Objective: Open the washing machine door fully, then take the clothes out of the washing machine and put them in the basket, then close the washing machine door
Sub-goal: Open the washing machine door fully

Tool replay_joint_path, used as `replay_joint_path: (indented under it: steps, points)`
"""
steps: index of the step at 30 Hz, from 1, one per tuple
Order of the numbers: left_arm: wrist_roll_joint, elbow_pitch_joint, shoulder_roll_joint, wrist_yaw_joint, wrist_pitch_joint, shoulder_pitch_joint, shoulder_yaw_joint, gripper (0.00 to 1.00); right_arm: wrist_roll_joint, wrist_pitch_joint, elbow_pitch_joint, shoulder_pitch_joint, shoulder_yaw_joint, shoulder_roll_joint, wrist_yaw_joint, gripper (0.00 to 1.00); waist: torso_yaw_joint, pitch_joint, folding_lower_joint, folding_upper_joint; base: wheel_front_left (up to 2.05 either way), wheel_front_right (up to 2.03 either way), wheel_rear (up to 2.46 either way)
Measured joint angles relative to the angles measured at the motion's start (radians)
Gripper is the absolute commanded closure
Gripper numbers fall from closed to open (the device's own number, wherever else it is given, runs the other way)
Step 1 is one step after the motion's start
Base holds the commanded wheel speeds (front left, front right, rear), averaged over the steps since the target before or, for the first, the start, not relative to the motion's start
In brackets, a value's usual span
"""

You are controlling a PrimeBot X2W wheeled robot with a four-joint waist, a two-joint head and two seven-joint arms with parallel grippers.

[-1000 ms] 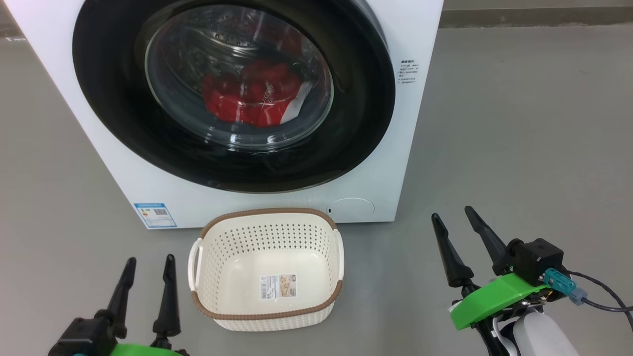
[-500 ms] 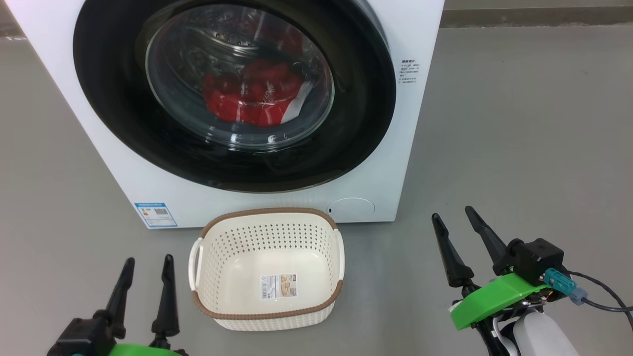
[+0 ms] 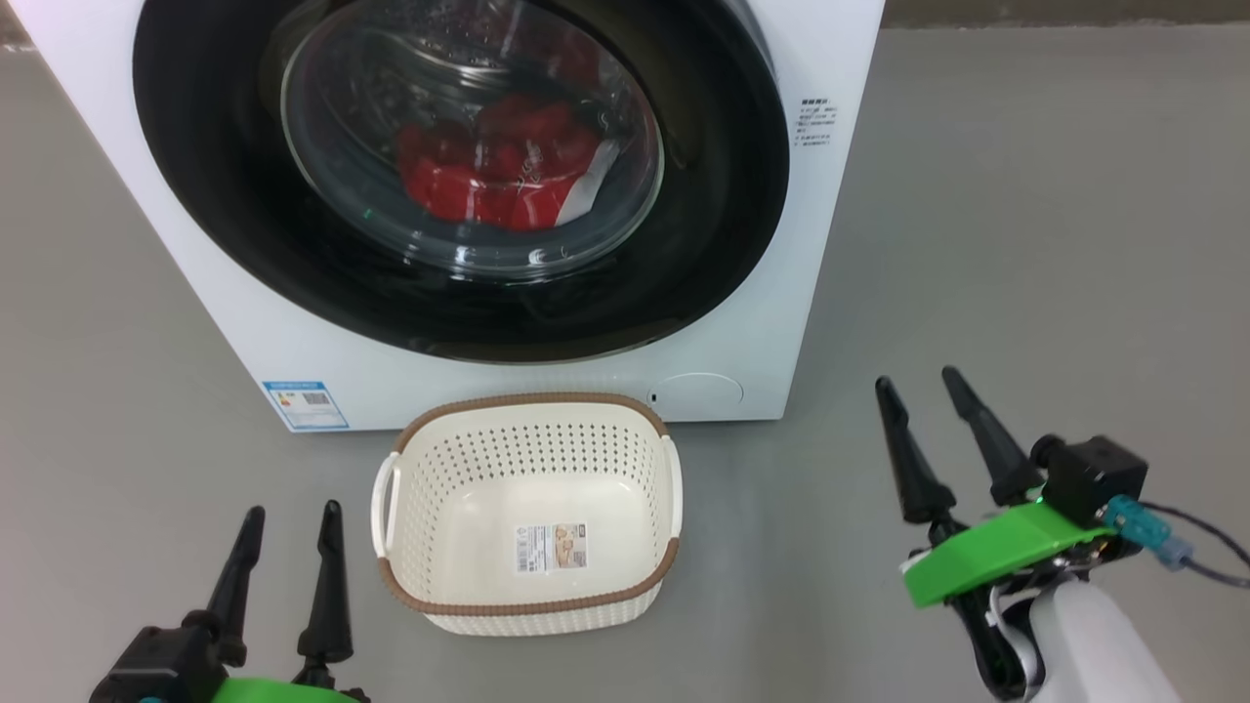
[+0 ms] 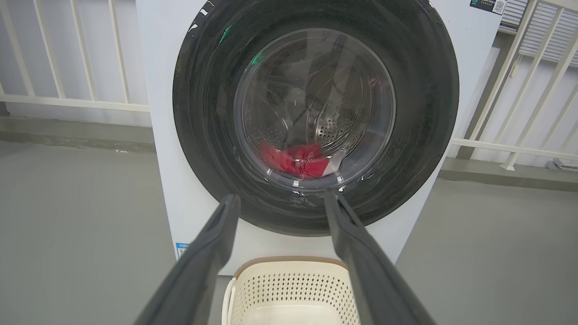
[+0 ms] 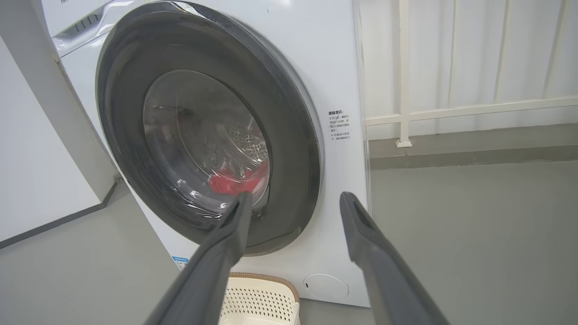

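Note:
The white washing machine (image 3: 830,244) stands in front of me. Its round black washing machine door (image 3: 713,195) covers the opening, and in the right wrist view the door's (image 5: 122,113) right edge seems to stand slightly off the front. Red clothes (image 3: 488,186) with white trim lie in the drum behind the glass, clothes (image 4: 295,160) low in the window. The cream basket (image 3: 532,402) sits empty on the floor just before the machine. My left gripper (image 3: 295,510) is open, left of the basket. My right gripper (image 3: 916,378) is open, right of the basket, holding nothing.
Grey floor (image 3: 1025,244) spreads wide to the right of the machine. A white railing (image 5: 402,90) runs behind it on both sides. A pale wall (image 5: 36,158) stands left of the machine in the right wrist view. A blue label (image 3: 305,402) marks the machine's lower left corner.
The head camera has shifted a little, so the whole picture sits higher. My right gripper has moved somewhat forward toward the machine. The left gripper has stayed put, and both remain open.

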Motion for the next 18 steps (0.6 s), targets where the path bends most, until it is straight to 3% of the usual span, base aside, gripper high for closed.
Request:
replay_joint_path:
  steps: [9, 10, 11, 14, 16, 18]
  points:
    - [0.002, -0.008, -0.001, -0.002, 0.0, -0.027, 0.0, 0.0, 0.072, 0.0, 0.005, -0.092, -0.036, -0.025, 0.0, 0.0, 0.015, 0.048, 0.0, 0.0, 0.0, 0.0, 0.0]
    - [0.002, -0.009, -0.002, -0.002, 0.0, -0.031, -0.001, 0.0, 0.086, 0.0, 0.007, -0.106, -0.04, -0.03, 0.0, 0.17, 0.017, 0.055, 0.0, 0.0, 0.0, 0.0, 0.0]
    - [0.002, -0.009, -0.002, -0.002, 0.0, -0.035, -0.002, 0.0, 0.105, 0.0, 0.01, -0.119, -0.043, -0.035, 0.0, 0.52, 0.02, 0.063, -0.0001, 0.0, 0.0, 0.0, 0.0]
    - [0.002, -0.011, -0.003, -0.002, 0.0, -0.044, -0.002, 0.0, 0.138, 0.0, 0.015, -0.145, -0.046, -0.051, 0.0, 0.76, 0.025, 0.079, 0.0, 0.0, 0.0, 0.0, 0.0]
    - [0.002, -0.011, -0.004, -0.006, 0.0, -0.049, -0.002, 0.0, 0.175, 0.0, 0.017, -0.172, -0.051, -0.063, 0.0, 1.0, 0.031, 0.095, 0.0, 0.0, 0.0, 0.0, 0.0]
    - [0.002, -0.012, -0.004, -0.01, 0.0, -0.063, -0.005, 0.0, 0.213, 0.0, 0.021, -0.199, -0.053, -0.075, 0.0, 1.0, 0.037, 0.113, 0.0, 0.0, 0.0, 0.0, 0.0]
